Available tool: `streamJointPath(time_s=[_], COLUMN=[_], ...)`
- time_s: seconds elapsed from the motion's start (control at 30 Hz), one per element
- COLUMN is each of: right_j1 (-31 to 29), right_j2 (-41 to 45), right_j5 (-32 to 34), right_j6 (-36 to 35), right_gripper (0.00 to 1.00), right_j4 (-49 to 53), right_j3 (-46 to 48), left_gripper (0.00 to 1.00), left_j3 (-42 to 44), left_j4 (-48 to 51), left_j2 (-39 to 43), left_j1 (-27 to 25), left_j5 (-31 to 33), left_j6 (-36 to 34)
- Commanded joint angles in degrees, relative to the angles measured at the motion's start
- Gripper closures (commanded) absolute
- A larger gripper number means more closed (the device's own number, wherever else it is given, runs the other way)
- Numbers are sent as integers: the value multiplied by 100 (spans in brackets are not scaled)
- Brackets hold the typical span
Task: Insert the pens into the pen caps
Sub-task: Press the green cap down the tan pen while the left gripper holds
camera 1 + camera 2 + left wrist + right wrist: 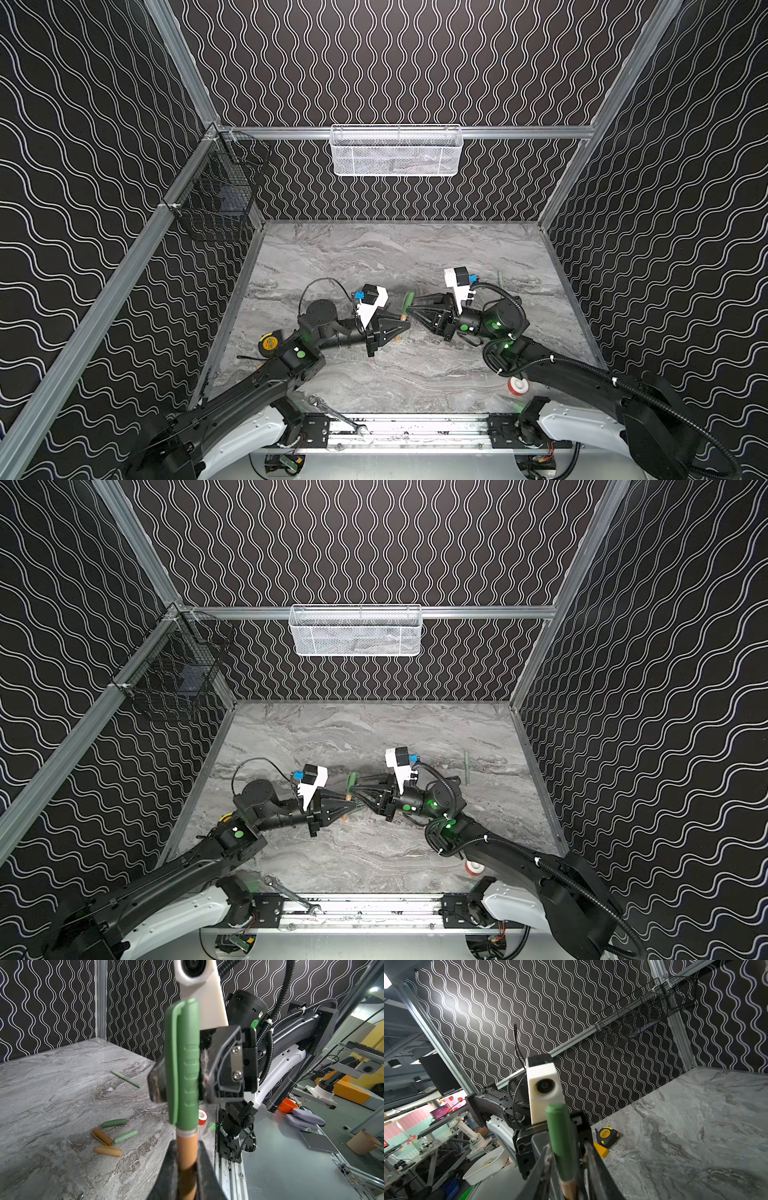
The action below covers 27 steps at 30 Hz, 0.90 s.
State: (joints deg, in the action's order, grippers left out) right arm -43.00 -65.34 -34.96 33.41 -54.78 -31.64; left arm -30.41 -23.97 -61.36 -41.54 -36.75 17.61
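Capping step: dark green cap (185, 1032) between right pincer (182, 1082) jaws, over tip of tan pen (187, 1167); clamped or slack, cannot tell; left pincer (187, 1147) tight on barrel. Hold barrel rigid; press cap coaxially until seated.

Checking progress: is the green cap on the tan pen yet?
On. The green cap covers the end of the tan pen; no tip shows.
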Motion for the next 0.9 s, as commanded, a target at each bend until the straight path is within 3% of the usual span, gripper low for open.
streamJointPath(time_s=[0.0,0.17,0.33,0.7,0.87], right_j1=[-7,-3,2,-39,-165], right_j2=[72,84,-19,-59,-62], right_j5=[134,281,240,40,100], right_j6=[-338,-497,-658,-560,-635], right_gripper=[64,52,51,83,92], right_j4=[600,1085,1505,1694,2034], right_j3=[-294,-589,-909,-895,-956], left_gripper=[100,100,100,100,100], left_j3=[-28,0,25,-16,-60], left_j4=[-203,-123,-88,16,23], left_j2=[-42,35,69,98,106], left_j1=[12,14,9,14,13], left_j5=[-113,-62,-26,269,419], left_j6=[-78,-120,-143,-262,-278])
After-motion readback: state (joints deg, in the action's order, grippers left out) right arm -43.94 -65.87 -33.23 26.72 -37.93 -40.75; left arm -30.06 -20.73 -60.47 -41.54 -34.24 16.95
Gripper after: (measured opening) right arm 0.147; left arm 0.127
